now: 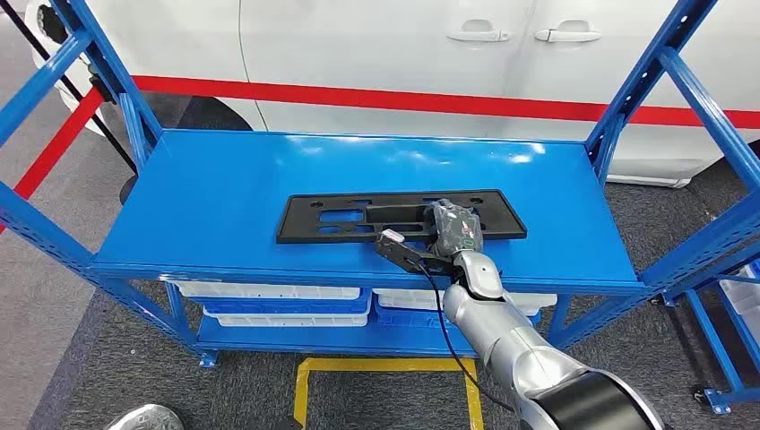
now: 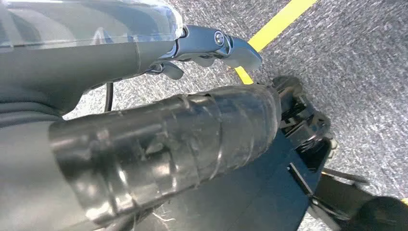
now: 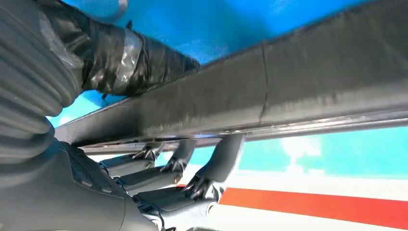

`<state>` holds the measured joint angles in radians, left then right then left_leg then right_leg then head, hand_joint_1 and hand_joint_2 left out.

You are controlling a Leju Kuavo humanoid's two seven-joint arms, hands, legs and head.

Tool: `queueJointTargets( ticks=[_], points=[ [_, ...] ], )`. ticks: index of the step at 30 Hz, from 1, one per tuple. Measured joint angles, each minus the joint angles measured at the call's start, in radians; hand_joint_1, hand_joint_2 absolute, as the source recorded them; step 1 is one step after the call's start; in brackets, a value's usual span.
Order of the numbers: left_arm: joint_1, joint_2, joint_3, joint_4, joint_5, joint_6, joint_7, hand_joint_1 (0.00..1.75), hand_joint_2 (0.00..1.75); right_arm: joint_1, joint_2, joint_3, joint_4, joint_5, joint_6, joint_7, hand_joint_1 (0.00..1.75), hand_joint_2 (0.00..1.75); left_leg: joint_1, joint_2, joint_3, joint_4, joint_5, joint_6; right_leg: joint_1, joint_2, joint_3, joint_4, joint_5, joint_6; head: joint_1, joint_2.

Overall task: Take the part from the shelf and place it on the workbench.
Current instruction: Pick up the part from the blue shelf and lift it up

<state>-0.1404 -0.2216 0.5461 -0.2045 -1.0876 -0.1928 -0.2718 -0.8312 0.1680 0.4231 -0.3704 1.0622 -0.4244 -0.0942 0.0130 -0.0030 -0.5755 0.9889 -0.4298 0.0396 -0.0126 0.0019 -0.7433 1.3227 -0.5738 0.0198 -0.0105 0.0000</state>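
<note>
A flat black part (image 1: 358, 215) with cut-outs lies lengthwise on the blue shelf top (image 1: 224, 179). My right hand (image 1: 453, 231) reaches over the shelf's front edge and grips the part's near edge, right of its middle. In the right wrist view the taped thumb (image 3: 130, 57) lies on one face of the part (image 3: 269, 91) and the fingers (image 3: 207, 178) curl against the other face. My left hand (image 2: 159, 125) hangs over grey carpet with its fingers apart, holding nothing.
A white car (image 1: 376, 54) behind a red barrier belt stands close behind the shelf. Blue uprights (image 1: 627, 98) frame both ends. White bins (image 1: 278, 300) sit on the lower level. Yellow floor tape (image 1: 385, 367) runs in front, and another blue rack (image 1: 726, 296) stands at the right.
</note>
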Motion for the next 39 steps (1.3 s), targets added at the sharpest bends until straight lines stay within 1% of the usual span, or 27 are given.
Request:
queueJointTargets(
  ticks=[2, 4, 5, 6, 9, 11, 12, 14, 15, 16, 17, 19, 20, 21, 22, 24, 26, 27, 29, 30, 31, 32, 33, 34, 36, 37, 39],
  points=[
    [0.000, 0.000, -0.001, 0.000, 0.000, 0.000, 0.000, 0.00, 0.00, -0.001, -0.001, 0.001, 0.000, 0.002, 0.000, 0.000, 1.75, 1.75, 0.000, -0.001, 0.002, 0.002, -0.002, -0.001, 0.000, 0.000, 0.025, -0.052, 0.037, -0.003, 0.000, 0.000],
    [0.000, -0.001, -0.002, 0.000, 0.001, 0.000, 0.000, 0.00, 0.00, -0.003, -0.002, 0.002, 0.000, 0.004, 0.000, 0.000, 1.75, 1.75, -0.001, -0.003, 0.006, 0.006, -0.007, -0.004, 0.001, 0.000, 0.089, -0.186, 0.105, -0.011, 0.000, 0.000],
    [-0.001, -0.001, -0.002, 0.000, 0.001, 0.000, 0.000, 0.00, 0.00, -0.005, -0.002, 0.003, 0.000, 0.005, 0.000, 0.000, 1.75, 1.75, -0.003, -0.005, 0.006, 0.010, -0.011, -0.008, 0.003, 0.000, 0.118, -0.246, 0.126, -0.015, 0.000, 0.000],
    [-0.001, -0.001, -0.002, 0.000, 0.002, 0.000, 0.000, 0.00, 0.00, -0.006, -0.003, 0.004, 0.000, 0.006, 0.000, 0.000, 1.75, 1.75, -0.004, -0.006, 0.005, 0.014, -0.014, -0.012, 0.005, 0.000, 0.136, -0.284, 0.135, -0.018, 0.000, 0.000],
    [-0.002, -0.001, -0.003, 0.000, 0.002, 0.000, -0.001, 0.00, 0.00, -0.008, -0.003, 0.009, 0.000, 0.008, 0.000, 0.001, 1.75, 1.75, -0.004, -0.007, 0.004, 0.015, -0.018, -0.028, 0.009, -0.001, 0.145, -0.304, 0.136, -0.029, 0.000, 0.000],
    [-0.002, -0.002, -0.003, 0.000, 0.002, 0.000, -0.001, 0.00, 0.00, -0.009, -0.003, 0.011, 0.000, 0.009, 0.000, 0.002, 1.75, 1.75, -0.001, -0.005, -0.006, 0.044, -0.040, -0.040, 0.004, -0.003, 0.152, -0.313, 0.141, -0.041, -0.001, 0.000],
    [-0.002, -0.002, -0.003, 0.000, 0.002, 0.000, -0.001, 0.00, 0.00, -0.009, -0.003, 0.012, 0.000, 0.009, 0.000, 0.003, 1.75, 1.75, 0.000, -0.004, -0.025, 0.087, -0.067, -0.045, 0.001, -0.005, 0.154, -0.317, 0.143, -0.046, -0.001, 0.000],
    [-0.001, -0.001, -0.003, 0.000, 0.002, 0.001, -0.001, 0.00, 0.00, -0.006, -0.003, 0.014, 0.000, 0.010, 0.001, 0.004, 1.75, 1.75, 0.003, -0.003, -0.086, 0.219, -0.131, -0.053, 0.001, -0.005, 0.153, -0.318, 0.144, -0.049, -0.002, 0.000],
    [0.000, -0.001, -0.003, 0.000, 0.002, 0.002, -0.001, 0.00, 0.00, -0.005, -0.003, 0.015, 0.000, 0.011, 0.001, 0.004, 1.75, 1.75, 0.005, -0.003, -0.114, 0.275, -0.150, -0.057, 0.001, -0.005, 0.153, -0.318, 0.144, -0.050, -0.002, 0.000],
    [0.000, -0.001, -0.003, 0.000, 0.002, 0.002, -0.001, 0.00, 0.00, -0.004, -0.003, 0.016, 0.000, 0.011, 0.002, 0.004, 1.75, 1.75, 0.007, -0.003, -0.126, 0.298, -0.148, -0.059, 0.001, -0.005, 0.153, -0.318, 0.143, -0.049, -0.001, 0.000],
    [0.001, 0.000, -0.003, 0.000, 0.002, 0.004, -0.001, 0.00, 0.00, -0.003, -0.003, 0.016, 0.000, 0.011, 0.002, 0.004, 1.75, 1.75, 0.009, -0.003, -0.119, 0.281, -0.127, -0.061, 0.000, -0.004, 0.154, -0.317, 0.143, -0.048, -0.001, 0.000],
    [0.000, 0.001, -0.003, 0.000, 0.002, 0.006, -0.002, 0.00, 0.00, -0.003, -0.004, 0.016, 0.000, 0.003, 0.001, 0.003, 1.75, 1.75, 0.013, -0.001, -0.059, 0.151, -0.056, -0.061, -0.001, -0.003, 0.156, -0.314, 0.140, -0.043, -0.001, 0.000],
    [0.000, 0.001, -0.004, 0.000, 0.002, 0.008, -0.004, 0.00, 0.00, -0.003, -0.004, 0.016, 0.000, -0.002, -0.001, 0.003, 1.75, 1.75, 0.012, -0.001, -0.028, 0.086, -0.032, -0.059, 0.000, -0.001, 0.155, -0.310, 0.138, -0.039, -0.001, 0.000],
    [-0.001, 0.001, -0.004, 0.000, 0.003, 0.009, -0.005, 0.00, 0.44, -0.003, -0.005, 0.016, 0.000, -0.008, -0.003, 0.002, 1.75, 1.75, 0.012, -0.002, -0.007, 0.041, -0.019, -0.054, 0.002, 0.001, 0.153, -0.308, 0.137, -0.033, -0.001, 0.000],
    [-0.001, 0.001, -0.005, 0.000, 0.004, 0.011, -0.007, 0.00, 0.87, -0.002, -0.006, 0.015, 0.000, -0.011, -0.005, 0.002, 1.75, 1.75, 0.010, -0.002, 0.001, 0.022, -0.018, -0.049, 0.004, 0.002, 0.152, -0.307, 0.137, -0.027, -0.001, 0.000],
    [0.000, 0.001, -0.006, 0.000, 0.006, 0.013, -0.013, 0.00, 1.75, -0.001, -0.009, 0.015, 0.000, -0.015, -0.011, 0.004, 1.75, 1.75, 0.008, -0.003, 0.001, 0.019, -0.017, -0.034, 0.006, 0.005, 0.150, -0.310, 0.140, -0.014, 0.000, 0.000],
    [0.000, 0.000, -0.008, 0.000, 0.008, 0.013, -0.020, 0.00, 1.75, 0.000, -0.014, 0.015, 0.000, -0.015, -0.015, 0.007, 1.75, 1.75, 0.009, -0.001, 0.003, 0.012, -0.011, -0.018, 0.003, 0.004, 0.142, -0.289, 0.123, -0.004, 0.001, 0.000],
    [-0.001, 0.000, -0.008, 0.000, 0.009, 0.013, -0.023, 0.00, 1.75, 0.001, -0.017, 0.015, 0.000, -0.015, -0.015, 0.009, 1.75, 1.75, 0.010, 0.000, 0.003, 0.009, -0.008, -0.011, 0.002, 0.004, 0.126, -0.253, 0.099, -0.001, 0.001, 0.000],
    [-0.001, 0.000, -0.009, 0.000, 0.012, 0.009, -0.031, 0.00, 1.75, 0.006, -0.021, 0.014, 0.000, -0.016, -0.015, 0.011, 1.75, 1.75, 0.007, 0.002, 0.000, 0.008, -0.006, -0.003, 0.000, 0.003, 0.067, -0.127, 0.033, 0.002, 0.001, 0.000],
    [0.000, 0.000, -0.009, 0.000, 0.014, 0.006, -0.034, 0.00, 1.75, 0.008, -0.023, 0.014, 0.000, -0.017, -0.015, 0.010, 1.75, 1.75, 0.005, 0.002, -0.001, 0.008, -0.006, -0.002, 0.000, 0.003, 0.038, -0.066, 0.010, 0.002, 0.001, 0.000],
    [0.000, 0.000, -0.009, 0.000, 0.016, 0.003, -0.037, 0.00, 1.75, 0.010, -0.025, 0.014, 0.000, -0.017, -0.015, 0.010, 1.75, 1.75, 0.003, 0.002, -0.001, 0.009, -0.006, -0.002, 0.000, 0.003, 0.021, -0.031, 0.004, 0.003, 0.001, 0.000],
    [0.001, 0.000, -0.009, 0.000, 0.018, 0.001, -0.039, 0.00, 1.75, 0.011, -0.026, 0.014, 0.000, -0.017, -0.015, 0.010, 1.75, 1.75, 0.002, 0.001, 0.000, 0.009, -0.007, -0.001, 0.000, 0.003, 0.023, -0.034, 0.018, 0.001, 0.001, 0.000],
    [0.001, 0.000, -0.009, 0.000, 0.019, -0.001, -0.040, 0.00, 1.75, 0.011, -0.027, 0.014, 0.000, -0.017, -0.016, 0.010, 1.75, 1.75, 0.002, 0.001, 0.002, 0.010, -0.008, -0.002, 0.000, 0.003, 0.046, -0.078, 0.048, -0.002, 0.001, 0.000],
    [0.000, 0.000, -0.009, 0.000, 0.021, -0.004, -0.041, 0.00, 1.75, 0.010, -0.027, 0.014, 0.000, -0.016, -0.016, 0.010, 1.75, 1.75, 0.001, 0.000, 0.005, 0.011, -0.009, -0.003, 0.001, 0.003, 0.083, -0.151, 0.084, -0.007, 0.002, 0.000],
    [0.000, -0.001, -0.009, 0.000, 0.027, -0.008, -0.042, 0.00, 1.75, 0.008, -0.027, 0.015, 0.000, -0.015, -0.017, 0.010, 1.75, 1.75, -0.002, -0.001, 0.006, 0.014, -0.013, -0.010, 0.005, 0.003, 0.142, -0.272, 0.126, -0.016, 0.001, 0.000],
    [-0.001, -0.001, -0.009, 0.000, 0.029, -0.010, -0.042, 0.00, 1.75, 0.007, -0.028, 0.015, 0.000, -0.014, -0.017, 0.010, 1.75, 1.75, -0.003, -0.002, 0.005, 0.015, -0.014, -0.015, 0.008, 0.002, 0.154, -0.300, 0.131, -0.020, 0.001, 0.000],
    [-0.003, -0.001, -0.009, 0.000, 0.033, -0.012, -0.043, 0.00, 1.75, 0.005, -0.028, 0.016, 0.000, -0.012, -0.018, 0.008, 1.75, 1.75, -0.003, -0.002, 0.005, 0.014, -0.013, -0.025, 0.011, 0.003, 0.155, -0.307, 0.131, -0.026, 0.001, 0.000]
  ],
)
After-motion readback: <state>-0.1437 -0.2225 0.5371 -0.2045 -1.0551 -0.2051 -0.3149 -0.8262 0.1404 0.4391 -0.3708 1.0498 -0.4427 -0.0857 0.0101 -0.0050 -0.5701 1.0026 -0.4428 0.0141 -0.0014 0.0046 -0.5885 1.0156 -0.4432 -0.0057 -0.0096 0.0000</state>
